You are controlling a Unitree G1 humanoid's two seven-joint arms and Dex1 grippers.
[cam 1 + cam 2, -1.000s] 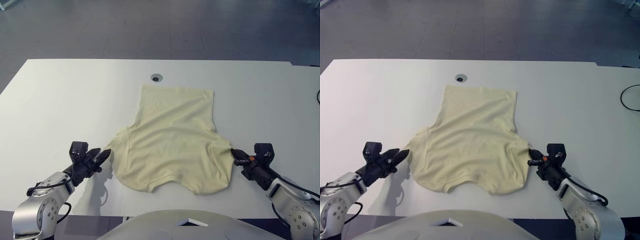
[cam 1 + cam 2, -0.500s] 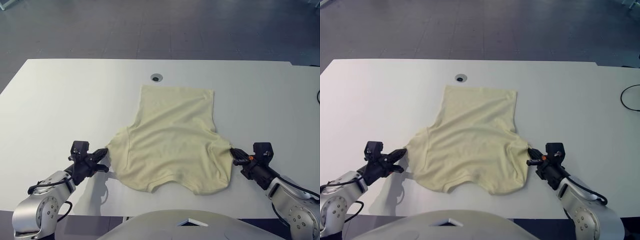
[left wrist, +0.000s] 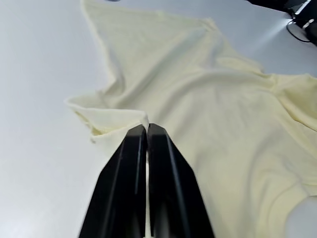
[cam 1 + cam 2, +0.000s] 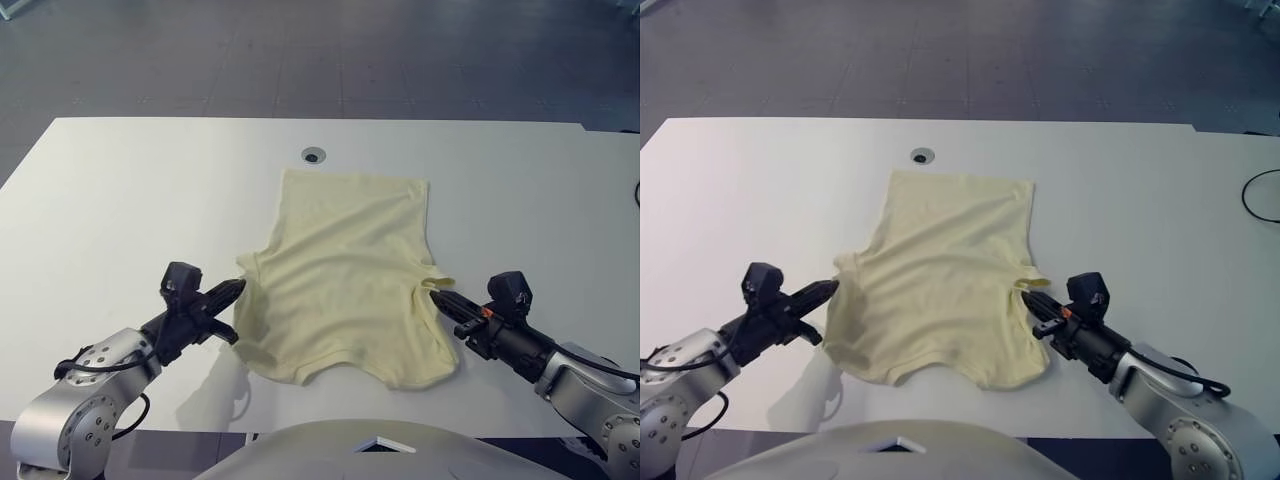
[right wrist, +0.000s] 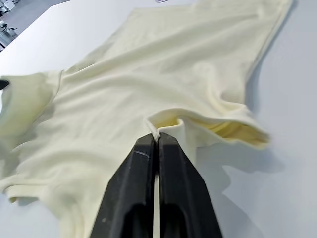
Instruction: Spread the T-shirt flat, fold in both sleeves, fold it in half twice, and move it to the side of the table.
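T-shirt mid-table, both sleeves pinched.
Pale yellow T-shirt [image 4: 345, 270] lies flat near table centre, straight hem twd far side, close to a round grommet [image 4: 313, 155]. L sleeve [image 3: 106, 116] & R sleeve [image 5: 218, 121] are drawn in vs the body, edges lifted a bit. Left gripper [image 4: 234, 288] is clamped on L sleeve edge and right gripper [image 4: 438, 297] on R sleeve edge, one per side, over the white table [image 4: 120, 190].

Pale yellow T-shirt [image 4: 345, 270] on the white tabletop [image 4: 130, 190], near its front edge, with the hem toward the far side and the neckline [image 4: 335, 365] toward the robot. The body lies mostly flat, lightly wrinkled. The left sleeve [image 4: 250, 275] and right sleeve [image 4: 432, 282] are turned inward and partly lifted, pinched by the left gripper [image 4: 238, 287] and right gripper [image 4: 437, 296].
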